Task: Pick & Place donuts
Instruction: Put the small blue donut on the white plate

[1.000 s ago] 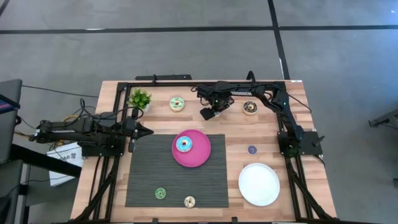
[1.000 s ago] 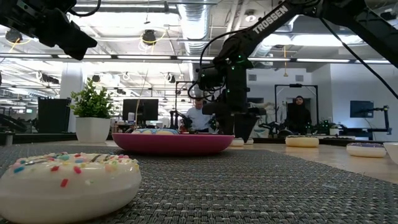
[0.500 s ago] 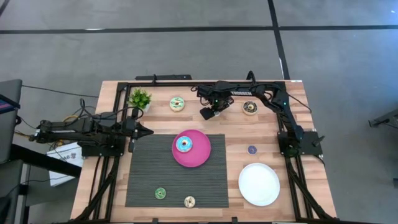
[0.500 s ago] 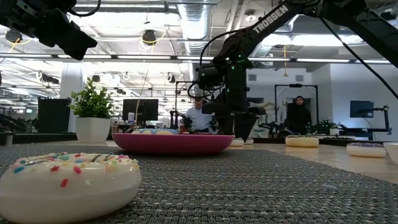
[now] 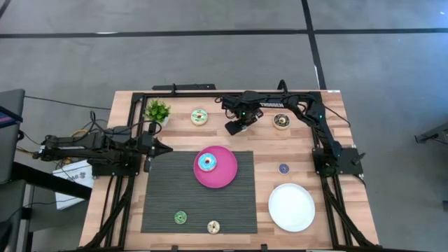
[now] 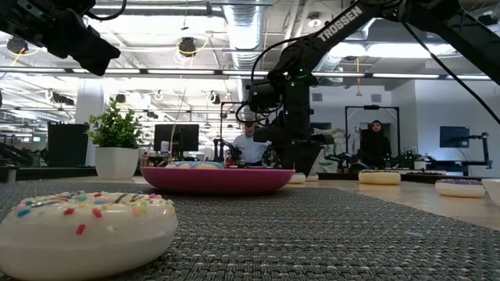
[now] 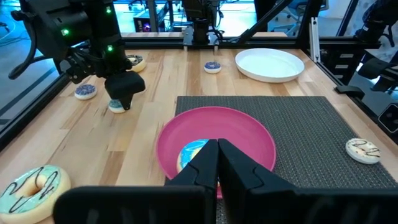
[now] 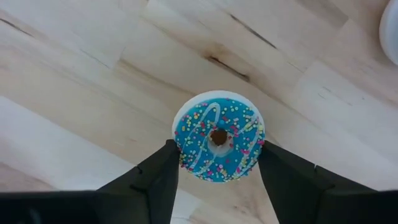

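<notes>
Closing squarely is what this step asks of the right pincer (image 8: 217,177), which sits low over a blue-iced donut (image 8: 218,138) on the bare wood of the table (image 5: 294,140), beyond the far edge of the pink plate (image 5: 224,175) as the high view shows it. Its two fingers (image 8: 158,177) stand either side of the ring, touching or almost touching its flanks, so the jaws are drawing in but a firm hold cannot yet be confirmed. To do it well, I judge the fingers should stay level with the thickest part of the ring and meet it on opposite sides, since a skewed pinch could tip or squirt the small toy away. Lifting should wait until both fingers bear on it.

The pink plate already carries one blue donut (image 5: 207,163), so it seems the likely target. The left pincer (image 7: 216,163) hangs clenched and empty just beside the pink plate, on the side away from the white plate (image 5: 291,207). Another iced donut (image 5: 199,116) lies beyond the pink plate, near the potted plant (image 5: 157,110).
</notes>
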Tool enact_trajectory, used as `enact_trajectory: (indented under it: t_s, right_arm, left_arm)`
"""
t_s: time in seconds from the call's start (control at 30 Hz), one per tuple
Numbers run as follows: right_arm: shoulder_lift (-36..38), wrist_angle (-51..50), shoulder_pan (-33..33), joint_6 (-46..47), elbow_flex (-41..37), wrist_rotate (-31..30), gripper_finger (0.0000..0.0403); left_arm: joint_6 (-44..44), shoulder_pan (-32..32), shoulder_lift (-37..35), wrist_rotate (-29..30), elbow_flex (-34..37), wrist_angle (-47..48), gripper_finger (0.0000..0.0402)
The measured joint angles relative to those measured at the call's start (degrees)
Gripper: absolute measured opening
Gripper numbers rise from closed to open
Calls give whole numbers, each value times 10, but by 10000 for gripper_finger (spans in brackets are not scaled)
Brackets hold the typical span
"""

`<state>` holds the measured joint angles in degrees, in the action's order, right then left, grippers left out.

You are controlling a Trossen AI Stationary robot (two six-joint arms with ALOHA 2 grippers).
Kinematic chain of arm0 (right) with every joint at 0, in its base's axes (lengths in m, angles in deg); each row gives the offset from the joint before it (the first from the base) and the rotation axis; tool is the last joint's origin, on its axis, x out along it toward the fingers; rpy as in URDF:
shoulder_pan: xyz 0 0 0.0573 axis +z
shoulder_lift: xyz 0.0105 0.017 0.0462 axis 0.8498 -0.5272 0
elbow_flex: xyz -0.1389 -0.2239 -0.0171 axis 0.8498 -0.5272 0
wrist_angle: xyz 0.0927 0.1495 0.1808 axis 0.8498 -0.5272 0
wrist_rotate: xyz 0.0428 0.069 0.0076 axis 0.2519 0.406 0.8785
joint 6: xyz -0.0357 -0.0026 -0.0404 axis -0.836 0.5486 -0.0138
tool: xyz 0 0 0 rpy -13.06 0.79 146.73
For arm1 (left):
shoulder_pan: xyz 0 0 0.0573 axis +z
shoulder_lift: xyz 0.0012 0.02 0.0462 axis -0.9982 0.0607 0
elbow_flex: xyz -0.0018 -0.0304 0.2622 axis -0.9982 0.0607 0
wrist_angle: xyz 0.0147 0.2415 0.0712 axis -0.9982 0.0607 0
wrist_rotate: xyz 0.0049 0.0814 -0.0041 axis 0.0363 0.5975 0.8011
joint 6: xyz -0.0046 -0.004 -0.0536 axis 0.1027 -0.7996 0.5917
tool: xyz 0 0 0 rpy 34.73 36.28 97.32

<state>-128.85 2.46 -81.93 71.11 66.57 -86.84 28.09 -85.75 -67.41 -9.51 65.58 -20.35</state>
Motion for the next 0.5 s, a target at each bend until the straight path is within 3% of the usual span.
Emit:
enact_trajectory:
  t_s: [0.5]
  right_arm:
    - [0, -4, 6, -1, 0, 0, 198]
  left_arm:
    - [2, 0, 0, 0, 0, 14, 0]
